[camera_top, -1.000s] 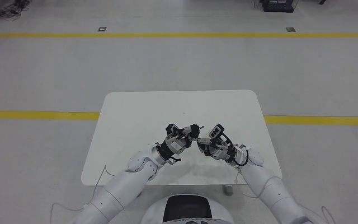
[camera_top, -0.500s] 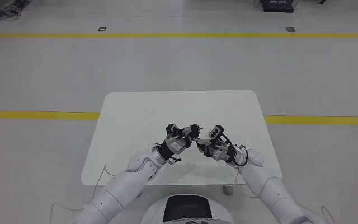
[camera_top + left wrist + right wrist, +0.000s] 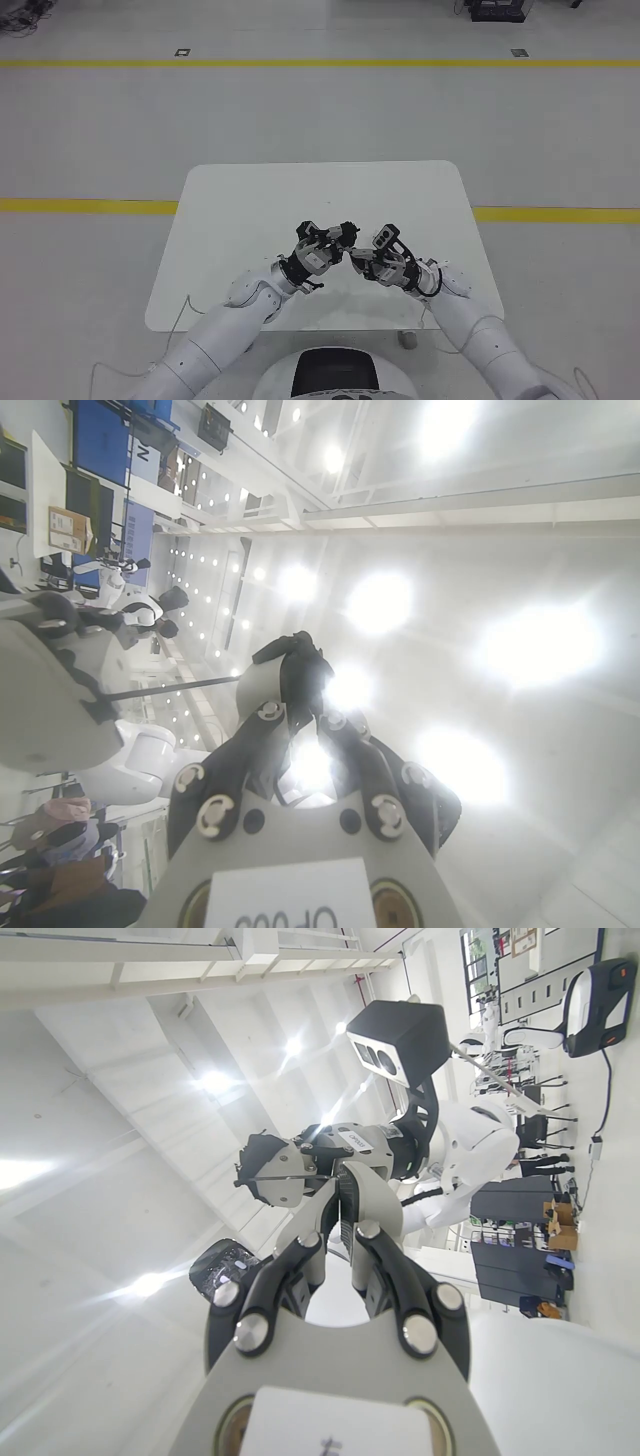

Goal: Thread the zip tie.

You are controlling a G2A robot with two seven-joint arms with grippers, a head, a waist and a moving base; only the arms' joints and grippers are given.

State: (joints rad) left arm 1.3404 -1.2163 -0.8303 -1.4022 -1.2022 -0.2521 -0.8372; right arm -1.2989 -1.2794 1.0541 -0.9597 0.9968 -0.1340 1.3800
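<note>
Barely a twitch since a second ago: the right gripper (image 3: 339, 1178) has only edged a touch nearer the left gripper (image 3: 295, 650), both raised over the near middle of the white table (image 3: 250, 200). Its fingers are pinched together on one end of the thin black zip tie (image 3: 285, 1176). The left gripper is clamped on the other end, with the strip stretched straight between them.

A black zip tie (image 3: 170, 688), a white table (image 3: 250, 200), yellow lines (image 3: 300, 63) on grey floor (image 3: 320, 115).
</note>
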